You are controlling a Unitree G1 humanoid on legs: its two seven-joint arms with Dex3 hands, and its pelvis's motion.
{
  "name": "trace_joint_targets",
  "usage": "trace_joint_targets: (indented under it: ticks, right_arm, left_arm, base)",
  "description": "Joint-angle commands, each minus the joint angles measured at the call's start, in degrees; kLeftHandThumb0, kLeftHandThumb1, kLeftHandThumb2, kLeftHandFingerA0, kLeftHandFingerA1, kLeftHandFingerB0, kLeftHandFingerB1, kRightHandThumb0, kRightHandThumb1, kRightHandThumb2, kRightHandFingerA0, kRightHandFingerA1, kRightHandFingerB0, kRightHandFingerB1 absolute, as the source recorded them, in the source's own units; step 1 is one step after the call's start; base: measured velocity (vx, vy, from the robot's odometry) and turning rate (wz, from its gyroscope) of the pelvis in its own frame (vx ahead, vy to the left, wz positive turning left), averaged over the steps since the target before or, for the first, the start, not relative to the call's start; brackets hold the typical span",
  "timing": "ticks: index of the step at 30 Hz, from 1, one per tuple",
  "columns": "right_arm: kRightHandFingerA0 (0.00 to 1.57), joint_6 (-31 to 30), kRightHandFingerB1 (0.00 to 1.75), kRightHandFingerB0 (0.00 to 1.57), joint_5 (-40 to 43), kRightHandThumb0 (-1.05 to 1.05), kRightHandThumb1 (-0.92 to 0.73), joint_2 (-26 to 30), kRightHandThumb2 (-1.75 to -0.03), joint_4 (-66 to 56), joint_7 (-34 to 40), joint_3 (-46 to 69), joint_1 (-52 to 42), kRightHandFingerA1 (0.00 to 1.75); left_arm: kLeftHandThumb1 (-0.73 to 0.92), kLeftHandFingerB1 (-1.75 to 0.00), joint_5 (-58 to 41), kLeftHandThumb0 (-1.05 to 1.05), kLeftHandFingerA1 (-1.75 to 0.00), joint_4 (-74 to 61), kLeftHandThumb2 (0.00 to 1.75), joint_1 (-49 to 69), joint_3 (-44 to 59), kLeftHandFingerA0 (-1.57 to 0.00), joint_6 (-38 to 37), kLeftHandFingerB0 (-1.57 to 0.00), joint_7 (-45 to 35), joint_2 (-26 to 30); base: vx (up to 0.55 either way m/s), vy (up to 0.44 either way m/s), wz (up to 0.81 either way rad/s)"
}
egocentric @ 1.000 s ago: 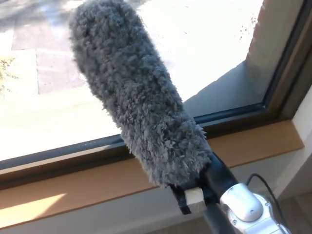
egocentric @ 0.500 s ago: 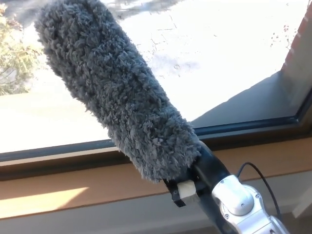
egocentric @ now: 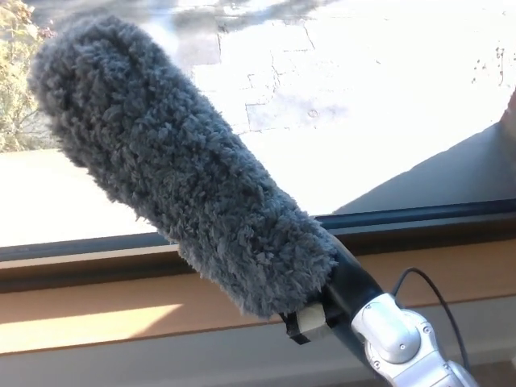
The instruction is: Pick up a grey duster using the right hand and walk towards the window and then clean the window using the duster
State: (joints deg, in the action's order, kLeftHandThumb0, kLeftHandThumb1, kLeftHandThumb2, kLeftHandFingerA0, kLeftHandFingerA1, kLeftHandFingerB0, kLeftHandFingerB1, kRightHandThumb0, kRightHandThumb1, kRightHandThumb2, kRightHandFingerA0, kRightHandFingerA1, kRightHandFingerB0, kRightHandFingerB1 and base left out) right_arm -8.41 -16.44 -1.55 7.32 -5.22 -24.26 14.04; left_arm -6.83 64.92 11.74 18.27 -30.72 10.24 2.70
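Observation:
The grey fluffy duster (egocentric: 177,161) fills the middle of the head view, slanting from lower right up to the upper left, its head lying across the window glass (egocentric: 363,97). My right hand (egocentric: 343,302) is shut on the duster's base at the bottom right, black fingers wrapped around it, with the silver wrist (egocentric: 399,343) just below. I cannot tell whether the fluff touches the pane. My left hand does not show.
A dark window frame rail (egocentric: 419,216) runs along the bottom of the glass, above a wooden sill (egocentric: 89,302). Sunlit paving and a bush (egocentric: 16,81) lie outside. A thin black cable (egocentric: 439,298) loops by my right wrist.
The duster has swung left and tilted lower across the glass. The view has shifted too, so the window's right corner has slid out of the picture.

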Motion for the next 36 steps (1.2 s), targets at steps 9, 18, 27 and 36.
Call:
trace_joint_targets:
  ticks: [9, 18, 27, 36]
  right_arm:
    - [1.25, 3.05, 1.28, 1.26, -2.38, -0.15, -0.64, 1.37, -1.3, -0.16, -0.13, -0.41, -0.11, 1.28]
    - [1.24, 3.82, 1.28, 1.25, -2.31, -0.14, -0.63, 1.77, -1.3, 1.01, -0.79, -0.12, 0.97, 1.28]
    - [1.24, 5.04, 1.28, 1.26, -1.79, -0.15, -0.62, 2.42, -1.29, 2.32, -1.57, 0.61, 1.42, 1.28]
    - [1.24, 4.54, 1.28, 1.26, -2.51, -0.16, -0.63, 2.46, -1.29, 1.99, -1.98, 0.64, 1.79, 1.28]
  left_arm:
    - [0.54, -1.09, -0.07, -0.04, -1.27, 1.97, 1.05, 0.38, -0.01, -1.07, -2.16, -0.94, -0.27, 0.79]
    - [0.53, -1.12, 0.09, -0.05, -1.31, 0.83, 1.07, 0.56, 0.12, -1.05, -2.16, -0.93, 0.03, 0.06]
    - [0.55, -1.16, -0.58, -0.07, -1.34, -0.33, 1.03, 1.18, 0.55, -1.06, -2.13, -0.95, -0.58, -0.63]
    - [0.57, -1.11, -0.4, -0.05, -1.29, 0.96, 1.0, 0.75, 0.58, -1.07, -1.79, -0.95, -0.5, -0.14]
  base:
    - [0.02, 0.047, 0.03]
    - [0.02, -0.137, -0.01]
    - [0.03, 0.161, -0.04]
    - [0.1, 0.171, 0.02]
